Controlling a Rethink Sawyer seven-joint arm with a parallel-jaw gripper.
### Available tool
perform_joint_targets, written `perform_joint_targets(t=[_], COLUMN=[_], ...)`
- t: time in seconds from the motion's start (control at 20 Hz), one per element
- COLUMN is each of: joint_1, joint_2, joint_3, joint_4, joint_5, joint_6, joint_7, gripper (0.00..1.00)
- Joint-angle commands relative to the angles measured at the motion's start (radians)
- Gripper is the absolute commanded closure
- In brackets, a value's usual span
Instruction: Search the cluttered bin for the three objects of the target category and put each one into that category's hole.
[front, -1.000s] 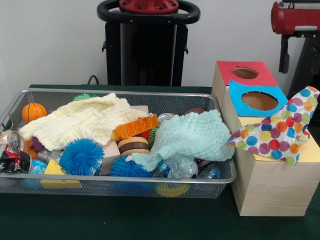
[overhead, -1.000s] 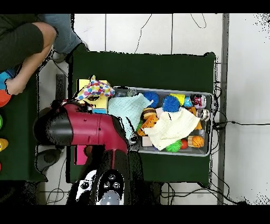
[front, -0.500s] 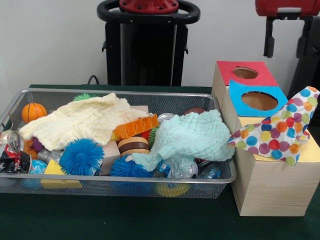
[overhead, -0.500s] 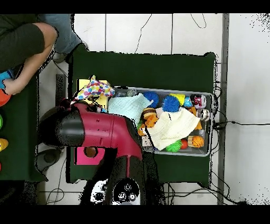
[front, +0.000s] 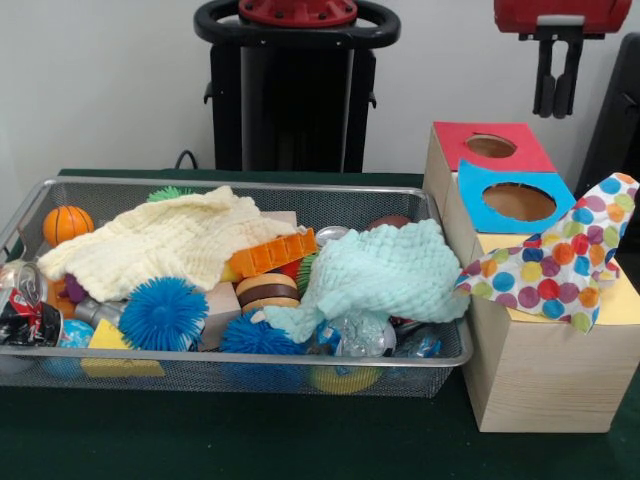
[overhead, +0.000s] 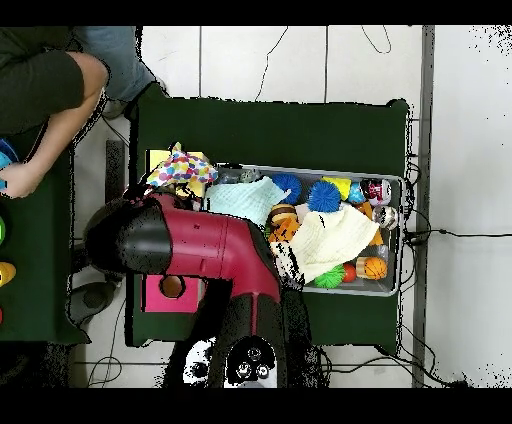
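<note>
A polka-dot cloth (front: 555, 265) (overhead: 180, 168) lies draped over the yellow end of the wooden box (front: 530, 370), hiding that panel's hole. The box's blue hole (front: 518, 202) and red hole (front: 491, 146) show uncovered. In the wire bin (front: 240, 366) a pale yellow cloth (front: 165, 245) (overhead: 328, 240) and a mint cloth (front: 385, 272) (overhead: 243, 200) lie on top of the clutter. My gripper (front: 559, 112) hangs high above the box's red end, closed, with nothing between its fingers. In the overhead view the red arm (overhead: 200, 250) hides the gripper.
The bin also holds blue spiky balls (front: 163, 313), an orange ball (front: 67, 224), an orange toothed block (front: 270, 254), a crushed can (front: 25, 300) and yellow foam (front: 115, 345). A person's arm (overhead: 45, 95) shows at the overhead view's left edge, at a side table.
The gripper has shifted a little left above the box and closed, so its fingers now look closer together. In the overhead view the arm has swung toward the bin. The polka-dot cloth stays put.
</note>
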Motion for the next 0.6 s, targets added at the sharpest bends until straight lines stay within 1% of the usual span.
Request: perform_joint_targets(t=[0.05,0.45,0.6], joint_1=[-0.029,-0.023,-0.034], joint_2=[0.063,0.084,0.101], joint_3=[0.045,0.049,0.078], joint_4=[0.038,0.026,0.042], joint_5=[-0.02,-0.007,0.002], joint_6=[0.014,-0.017,-0.08], joint_7=[0.121,0.145,0.138], gripper=[1.0,1.0,1.0])
